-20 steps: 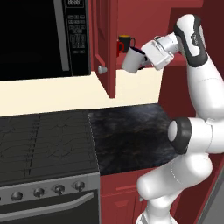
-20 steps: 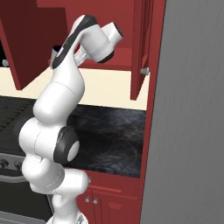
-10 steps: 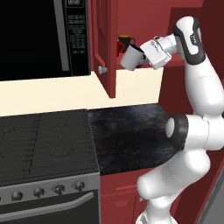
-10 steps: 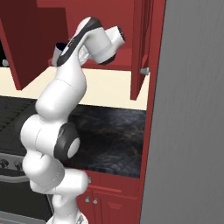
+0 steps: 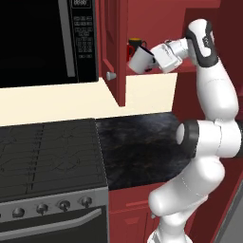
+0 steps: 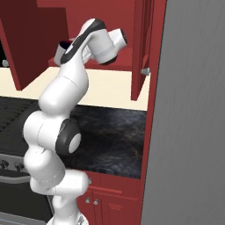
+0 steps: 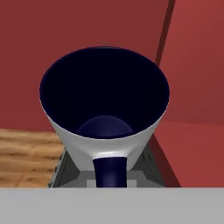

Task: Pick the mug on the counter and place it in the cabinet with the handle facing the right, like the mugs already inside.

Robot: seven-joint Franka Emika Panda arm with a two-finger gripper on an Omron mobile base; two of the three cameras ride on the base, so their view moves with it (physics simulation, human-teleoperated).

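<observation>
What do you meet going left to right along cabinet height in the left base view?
microwave → red cabinet door with its knob → white mug → gripper → upper arm

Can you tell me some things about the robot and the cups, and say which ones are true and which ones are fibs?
1. The gripper holds the white mug. True.
2. The white mug sits on the black counter. False: it is up in the air at the red cabinet.
3. A black mug with yellow inside is in the cabinet. True.
4. The white mug is red inside. False: it is dark navy.
</observation>
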